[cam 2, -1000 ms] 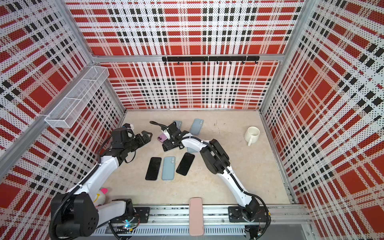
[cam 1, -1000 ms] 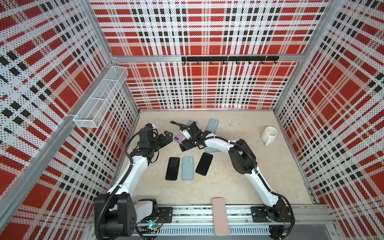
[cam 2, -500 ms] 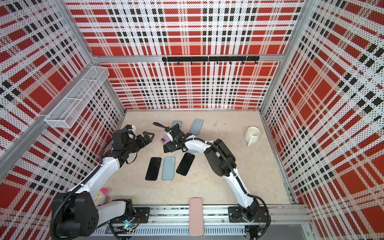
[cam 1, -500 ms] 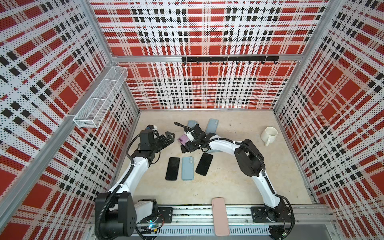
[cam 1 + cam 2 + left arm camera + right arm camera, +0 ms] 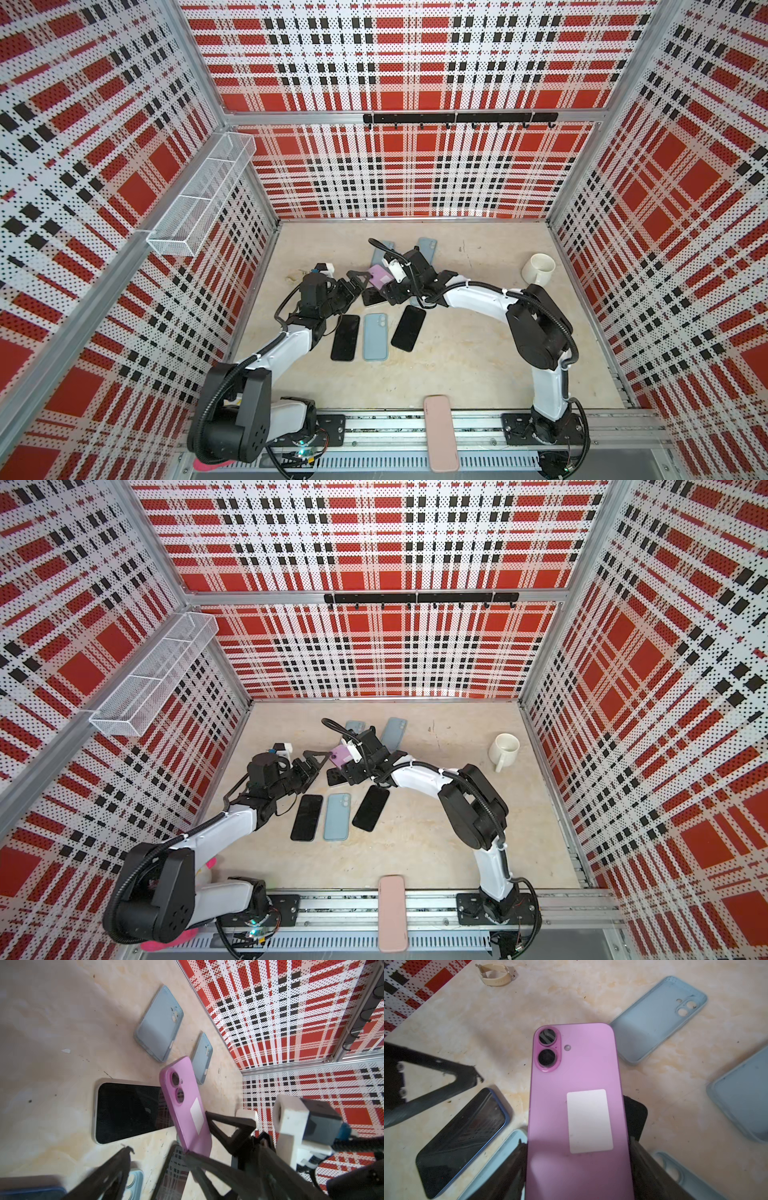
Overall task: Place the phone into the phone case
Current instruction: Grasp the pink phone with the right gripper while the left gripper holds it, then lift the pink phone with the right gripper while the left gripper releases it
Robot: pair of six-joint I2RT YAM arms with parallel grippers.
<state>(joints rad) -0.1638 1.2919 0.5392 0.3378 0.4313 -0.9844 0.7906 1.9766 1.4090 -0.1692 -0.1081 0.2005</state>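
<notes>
Beige, scuffed surface [image 5: 465, 357] boxed in by red plaid walls. Right hand [image 5: 577, 1172] clamps the pink phone [image 5: 571, 1084] at its lower end, one finger on each long edge. The phone's back and white sticker [image 5: 588, 1121] face up, and it is tilted off the surface above a dark-screened phone [image 5: 124, 1109]. Left hand [image 5: 354, 284] gapes wide just beside it, not touching. An empty blue case [image 5: 654, 1020] lies open side up past the phone's top, a second blue case [image 5: 741, 1095] near it. A white mug [image 5: 538, 268] stands well apart on the right.
</notes>
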